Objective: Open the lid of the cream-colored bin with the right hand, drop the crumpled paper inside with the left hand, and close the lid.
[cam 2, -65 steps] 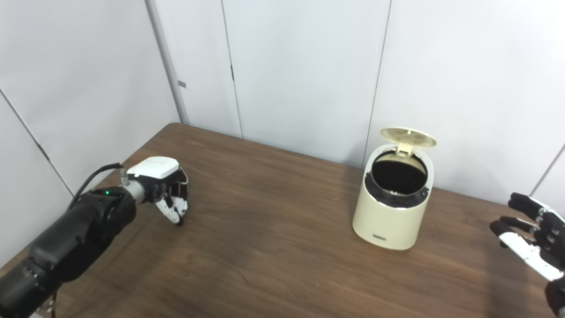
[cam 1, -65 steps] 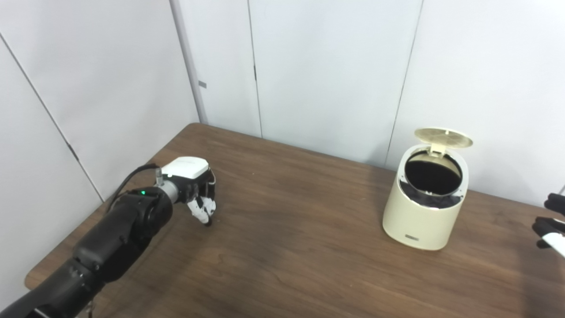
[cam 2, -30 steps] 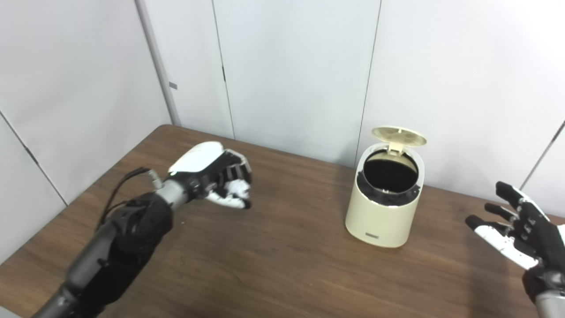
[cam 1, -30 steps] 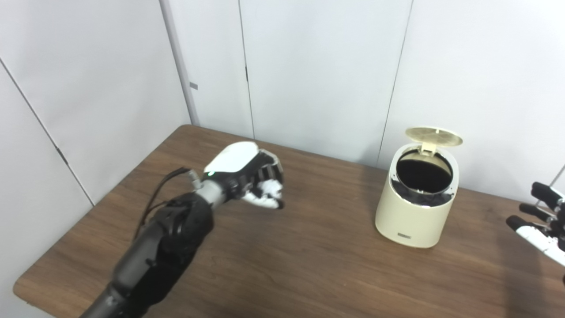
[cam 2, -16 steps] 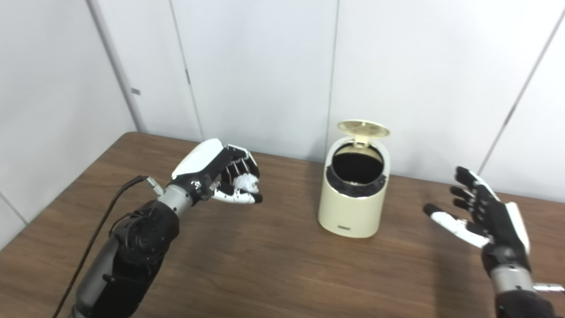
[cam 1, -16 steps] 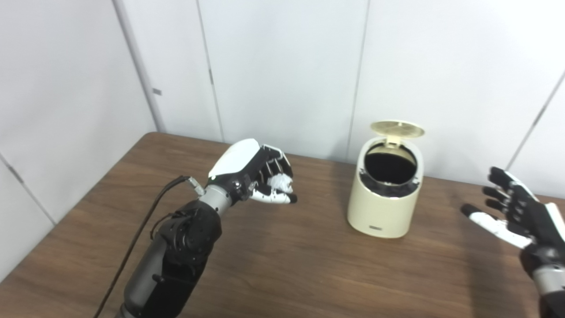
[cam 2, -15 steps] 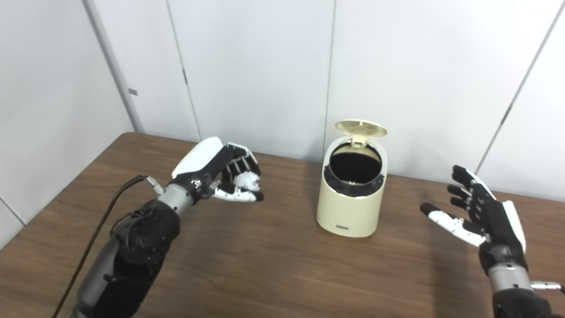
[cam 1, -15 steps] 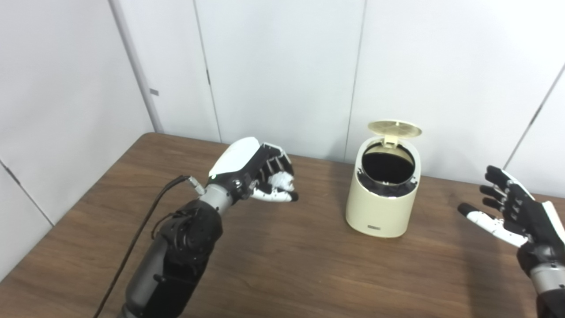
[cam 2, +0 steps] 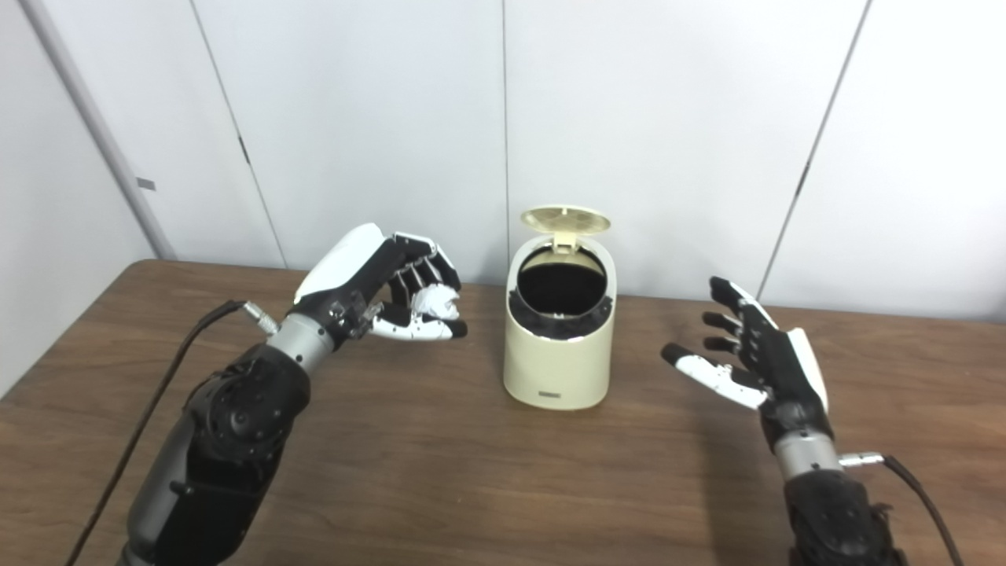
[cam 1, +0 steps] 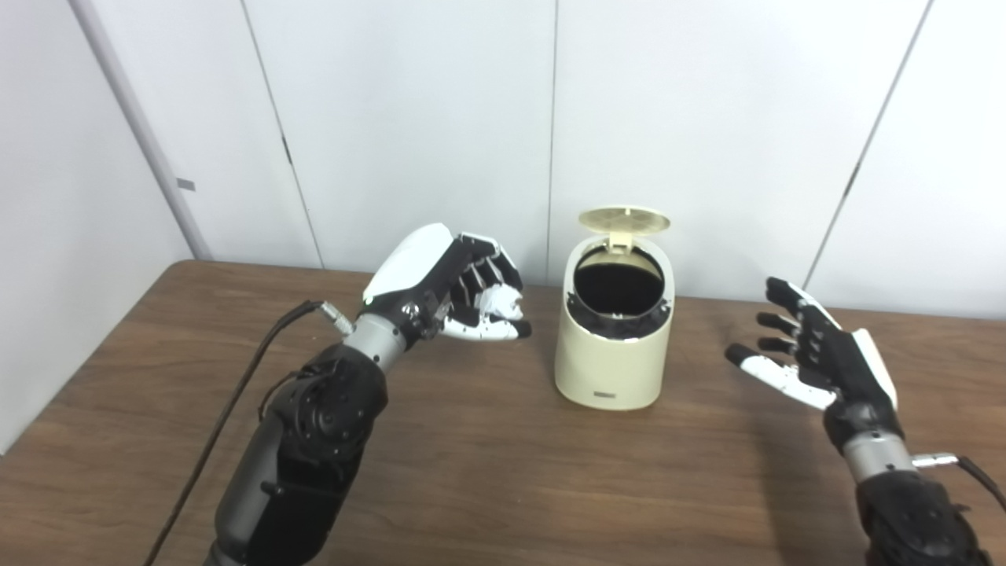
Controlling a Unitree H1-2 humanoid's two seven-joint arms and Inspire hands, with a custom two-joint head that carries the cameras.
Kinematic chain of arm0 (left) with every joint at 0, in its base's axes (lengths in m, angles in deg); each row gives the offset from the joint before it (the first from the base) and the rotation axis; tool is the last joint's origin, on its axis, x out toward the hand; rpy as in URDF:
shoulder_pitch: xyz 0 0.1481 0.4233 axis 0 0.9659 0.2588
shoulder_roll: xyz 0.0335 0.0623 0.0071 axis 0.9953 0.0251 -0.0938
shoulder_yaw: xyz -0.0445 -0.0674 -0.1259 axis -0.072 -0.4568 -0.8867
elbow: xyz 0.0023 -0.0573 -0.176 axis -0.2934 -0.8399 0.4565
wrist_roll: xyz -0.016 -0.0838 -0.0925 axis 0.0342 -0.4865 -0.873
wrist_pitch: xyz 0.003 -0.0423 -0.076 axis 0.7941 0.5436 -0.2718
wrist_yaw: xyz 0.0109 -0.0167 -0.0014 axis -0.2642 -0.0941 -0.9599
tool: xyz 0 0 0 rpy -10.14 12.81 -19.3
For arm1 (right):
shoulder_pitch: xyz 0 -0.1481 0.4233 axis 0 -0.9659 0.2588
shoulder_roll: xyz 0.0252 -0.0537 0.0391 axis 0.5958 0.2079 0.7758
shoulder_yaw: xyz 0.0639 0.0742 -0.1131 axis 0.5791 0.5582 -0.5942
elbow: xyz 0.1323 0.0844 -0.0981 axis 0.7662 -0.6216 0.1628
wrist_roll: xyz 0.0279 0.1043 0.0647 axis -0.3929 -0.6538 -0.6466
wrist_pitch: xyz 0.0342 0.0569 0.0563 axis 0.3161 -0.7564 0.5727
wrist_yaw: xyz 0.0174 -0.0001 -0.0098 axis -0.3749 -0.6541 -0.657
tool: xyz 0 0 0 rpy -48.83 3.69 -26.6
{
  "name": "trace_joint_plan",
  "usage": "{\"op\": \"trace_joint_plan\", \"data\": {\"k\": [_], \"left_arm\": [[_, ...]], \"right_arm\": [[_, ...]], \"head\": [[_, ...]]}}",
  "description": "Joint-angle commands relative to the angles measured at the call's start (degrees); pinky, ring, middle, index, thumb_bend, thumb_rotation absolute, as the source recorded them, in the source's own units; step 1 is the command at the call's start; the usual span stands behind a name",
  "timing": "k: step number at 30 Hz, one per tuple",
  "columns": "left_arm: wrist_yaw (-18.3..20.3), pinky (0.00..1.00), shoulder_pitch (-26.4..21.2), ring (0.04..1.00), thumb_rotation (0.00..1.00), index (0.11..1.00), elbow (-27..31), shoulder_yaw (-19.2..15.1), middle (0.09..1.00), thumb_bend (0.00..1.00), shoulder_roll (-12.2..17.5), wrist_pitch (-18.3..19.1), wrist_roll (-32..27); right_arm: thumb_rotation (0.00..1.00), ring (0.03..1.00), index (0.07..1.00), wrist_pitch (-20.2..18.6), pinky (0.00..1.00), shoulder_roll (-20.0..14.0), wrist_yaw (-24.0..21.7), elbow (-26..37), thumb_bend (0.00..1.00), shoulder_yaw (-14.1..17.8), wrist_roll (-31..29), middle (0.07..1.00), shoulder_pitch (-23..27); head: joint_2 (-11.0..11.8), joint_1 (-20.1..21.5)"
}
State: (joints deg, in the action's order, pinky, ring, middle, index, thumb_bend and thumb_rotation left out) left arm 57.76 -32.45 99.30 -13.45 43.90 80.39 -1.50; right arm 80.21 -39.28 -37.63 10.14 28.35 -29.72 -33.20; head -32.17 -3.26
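Crumpled paper [cam 1: 497, 299] now up off the desk [cam 1: 503, 472], pinched in my left robot hand [cam 1: 460, 287], just left of the cream bin [cam 1: 611, 346], lid [cam 1: 624, 220] already up. Right robot hand [cam 1: 809, 354] spread, empty, waiting. Drop's next, I reckon.

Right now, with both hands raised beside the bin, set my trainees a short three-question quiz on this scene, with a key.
1. True or false: the lid of the cream-colored bin is shut.
2. What does the left hand hold?
A. crumpled paper
B. nothing
C. the lid
3. Fill in: the right hand, fingers spread, is ____.

Key: 1 false, the lid stands up. 2 A. 3 open, holding nothing.
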Motion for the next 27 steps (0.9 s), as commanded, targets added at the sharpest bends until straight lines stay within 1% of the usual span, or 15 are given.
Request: {"op": "trace_joint_plan", "data": {"k": [1, 5, 9, 11, 13, 15, 17, 19, 21, 25, 27], "left_arm": [[-2.5, 0.36, -3.5, 0.423, 0.00, 0.507, 0.0, 0.1, 0.477, 0.50, -0.5, -1.5, 0.0], [-3.9, 0.37, -5.3, 0.430, 0.00, 0.502, -2.6, 1.1, 0.476, 0.50, -2.1, -2.5, -0.2], [-5.7, 0.37, -6.7, 0.433, 0.00, 0.499, -5.2, 1.4, 0.477, 0.50, -3.7, -3.6, -1.1], [-6.8, 0.37, -7.6, 0.437, 0.00, 0.494, -7.1, 1.3, 0.481, 0.50, -4.7, -4.6, -2.3], [-7.6, 0.38, -8.2, 0.436, 0.00, 0.496, -8.6, 1.2, 0.480, 0.50, -5.3, -5.4, -3.1], [-8.3, 0.38, -8.8, 0.431, 0.00, 0.504, -10.0, 1.4, 0.474, 0.50, -5.6, -6.0, -3.3], [-8.6, 0.38, -9.5, 0.431, 0.00, 0.508, -11.0, 1.8, 0.471, 0.50, -6.0, -5.9, -3.0], [-9.3, 0.39, -10.2, 0.433, 0.00, 0.506, -12.1, 2.1, 0.472, 0.50, -6.7, -5.9, -2.6], [-10.3, 0.39, -10.8, 0.437, 0.00, 0.499, -13.0, 2.3, 0.477, 0.50, -7.6, -5.5, -2.2], [-13.0, 0.38, -11.7, 0.432, 0.00, 0.496, -14.9, 2.5, 0.482, 0.50, -9.2, -5.8, -1.5], [-14.9, 0.38, -12.1, 0.433, 0.00, 0.495, -15.9, 2.7, 0.484, 0.50, -10.3, -5.0, -0.3]], "right_arm": [[0.34, 0.826, 0.888, 2.7, 0.71, 0.1, 0.2, 1.7, 0.66, 0.2, -0.7, 0.905, 1.9], [0.33, 0.822, 0.886, 2.7, 0.70, -0.3, 0.5, 2.0, 0.64, -0.2, 0.5, 0.899, 1.8], [0.36, 0.816, 0.884, 1.9, 0.71, -0.2, 0.6, 2.7, 0.66, -0.3, 1.2, 0.892, 1.7], [0.36, 0.820, 0.878, 1.4, 0.71, -0.1, 0.4, 3.0, 0.66, -0.4, 1.3, 0.894, 1.7], [0.36, 0.823, 0.876, 1.0, 0.69, -0.1, 0.3, 3.4, 0.67, -0.6, 1.4, 0.896, 1.6], [0.38, 0.818, 0.872, 0.9, 0.67, 0.0, 0.3, 3.7, 0.68, -0.8, 1.8, 0.894, 1.5], [0.38, 0.811, 0.868, 1.4, 0.66, 0.0, 0.4, 3.5, 0.69, -1.0, 1.8, 0.890, 1.5], [0.39, 0.811, 0.872, 1.8, 0.67, 0.0, 0.5, 3.3, 0.68, -1.1, 2.0, 0.891, 1.5], [0.37, 0.807, 0.871, 1.0, 0.64, 0.2, 0.6, 3.7, 0.66, -1.1, 2.1, 0.890, 1.5], [0.35, 0.805, 0.870, -0.3, 0.61, 0.5, 0.6, 4.5, 0.66, -1.0, 2.0, 0.893, 1.3], [0.35, 0.804, 0.870, -0.2, 0.60, 0.6, 0.6, 4.5, 0.66, -0.9, 1.9, 0.893, 1.3]], "head": [[-0.1, 0.0], [0.0, 1.3], [-0.1, 2.3], [-0.1, 2.6], [-0.1, 3.0], [-0.1, 3.6], [-0.2, 3.9], [-0.2, 4.0], [-0.3, 4.2], [-0.4, 4.4], [-0.5, 4.4]]}}
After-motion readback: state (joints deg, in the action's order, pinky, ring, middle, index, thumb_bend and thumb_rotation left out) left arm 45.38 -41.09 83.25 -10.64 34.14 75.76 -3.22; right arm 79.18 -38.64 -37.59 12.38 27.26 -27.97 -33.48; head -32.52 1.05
